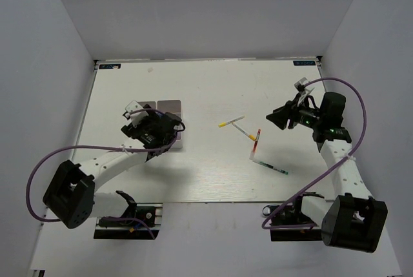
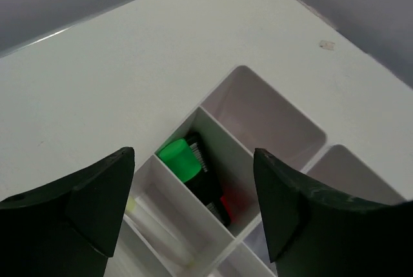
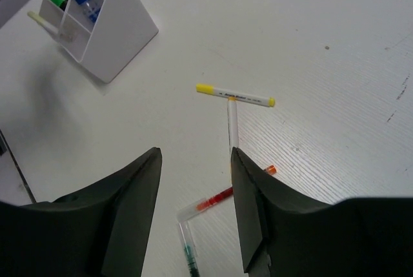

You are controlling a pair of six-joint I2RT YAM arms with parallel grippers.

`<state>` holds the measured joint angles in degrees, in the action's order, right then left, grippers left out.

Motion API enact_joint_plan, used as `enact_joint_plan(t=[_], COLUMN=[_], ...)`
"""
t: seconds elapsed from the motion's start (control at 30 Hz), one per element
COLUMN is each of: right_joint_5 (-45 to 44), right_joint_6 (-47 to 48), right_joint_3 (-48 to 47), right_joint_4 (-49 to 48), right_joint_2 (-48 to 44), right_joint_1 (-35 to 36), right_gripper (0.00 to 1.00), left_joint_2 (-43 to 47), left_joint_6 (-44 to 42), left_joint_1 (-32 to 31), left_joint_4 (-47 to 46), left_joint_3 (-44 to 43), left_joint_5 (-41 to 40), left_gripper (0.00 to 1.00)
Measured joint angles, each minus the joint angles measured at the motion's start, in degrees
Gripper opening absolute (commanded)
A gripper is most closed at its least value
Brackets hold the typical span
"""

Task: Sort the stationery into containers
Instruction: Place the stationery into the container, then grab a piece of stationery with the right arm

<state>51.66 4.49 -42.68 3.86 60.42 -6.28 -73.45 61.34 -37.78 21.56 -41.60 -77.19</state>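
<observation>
**A:** Left gripper (image 2: 193,161) first: fingers (image 2: 97,193) spread wide with nothing between them, hanging right over the white plastic divided organiser tray (image 2: 284,119)

**B:** And in the cell straight below sits a black highlighter with a green cap (image 2: 184,161), leaning on the divider. A drop from here could clip that thin wall and shove or tip the tray

**A:** Over to the right gripper (image 3: 193,180): fingers parted too, empty, hovering above the white table (image 3: 335,31) by the loose pens

**B:** The thin white pen with yellow tips (image 3: 235,98) lies across the head of a second white pen (image 3: 232,128), touching in a T. Nearer the fingers, a red-marked pen (image 3: 213,198) meets a green-marked pen (image 3: 188,251) at a corner

**A:** That's the trouble as I see it. Pinch one and its neighbour may drag or roll along

**B:** They're also slim and flat on the table, so the fingertips might skid off or close on nothing

**A:** And the tray is well apart from this pile, so a loose grip could drop a pen on the way across
</observation>
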Motion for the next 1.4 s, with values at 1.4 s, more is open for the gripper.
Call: enact_joint_plan(t=[1.4], right_joint_5=[-42.0], right_joint_6=[21.6], right_joint_3=[-32.3], right_joint_4=[26.2], right_joint_2=[47.4], right_joint_1=[32.6], right_gripper=[0.58], left_joint_2=[40.5], left_joint_6=[-49.9], left_joint_1=[0.5], left_joint_4=[-0.2], left_joint_3=[-1.9], left_joint_5=[73.5], left_gripper=[1.00])
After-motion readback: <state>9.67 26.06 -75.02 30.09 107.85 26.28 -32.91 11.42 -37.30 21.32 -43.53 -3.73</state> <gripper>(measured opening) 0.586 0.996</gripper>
